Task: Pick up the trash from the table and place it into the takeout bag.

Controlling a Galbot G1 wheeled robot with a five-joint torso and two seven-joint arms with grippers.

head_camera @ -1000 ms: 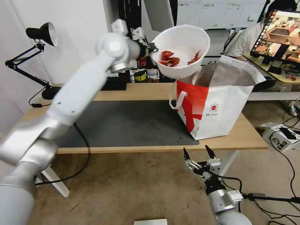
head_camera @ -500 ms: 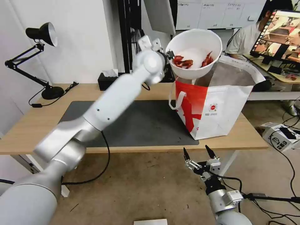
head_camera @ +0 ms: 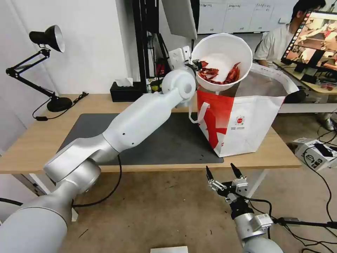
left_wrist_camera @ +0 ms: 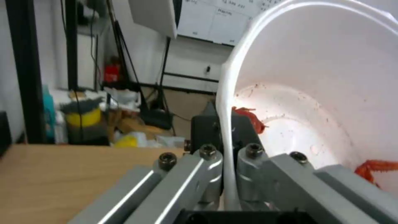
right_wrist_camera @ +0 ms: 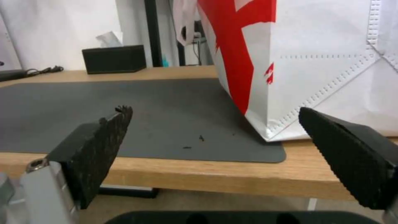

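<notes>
Over on the far left of the table (head_camera: 31, 140) the black desk lamp (head_camera: 45, 38) stands by the wall, and the black tissue box (head_camera: 126, 92) sits at the back edge past the dark grey mat (head_camera: 154, 144). Across the mat stretches the left arm, raised high, and the left gripper (head_camera: 195, 65) has its jaws clamped on the left rim of the white bowl (head_camera: 224, 52); the left wrist view shows the thin rim pinched between the two black pads. The bowl is tipped, its mouth facing the camera, red scraps (head_camera: 219, 74) lying low inside, and it hangs right over the open top of the takeout bag (head_camera: 252, 119), which stands upright on the table's right end, partly on the mat. Just in front of the table's front edge, the right gripper (head_camera: 224, 173) waits, its jaws wide apart, pointing forward.
</notes>
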